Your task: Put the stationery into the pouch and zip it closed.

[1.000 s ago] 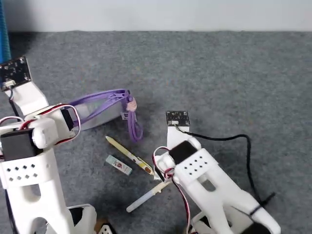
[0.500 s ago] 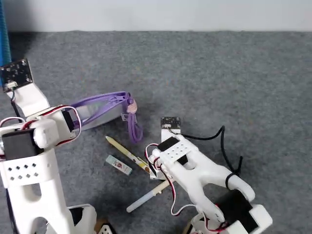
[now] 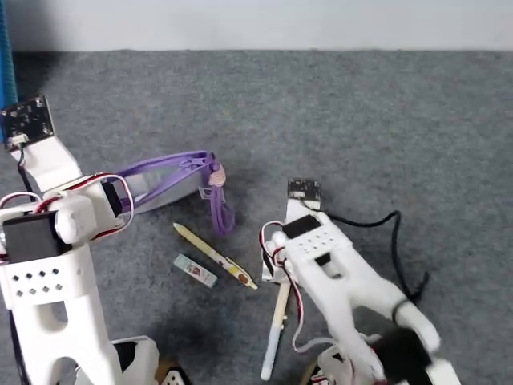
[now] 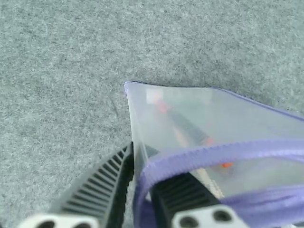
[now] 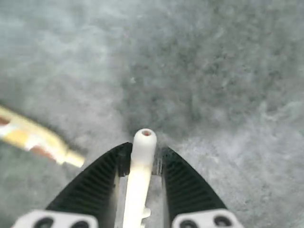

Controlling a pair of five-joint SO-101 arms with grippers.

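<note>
Your left gripper [image 4: 141,159] was clamped on the clear plastic pouch with purple zip trim [image 4: 190,123], one black finger on each side of its wall just below the trim. Through the clear wall, something slim with orange marks showed inside, too blurred to name. From the high view, that pouch [image 3: 164,180] was held up over the grey carpeted table [image 3: 361,120] in front of your left arm. Its purple wrist strap [image 3: 218,210] trailed off the end nearer your right arm.

Your right gripper [image 5: 142,148] was clenched on the slim white pen [image 5: 139,183], with the pen's tip poking out just past the fingertips. From above, the rest of the white pen [image 3: 276,330] ran back from the gripper toward the arm's base.

The yellow patterned pen [image 3: 212,255] lay loose on the carpet between the pouch and your right gripper [image 3: 276,277]. The small pale-green rectangular eraser [image 3: 195,271] lay just beside it, apart from both grippers.
</note>
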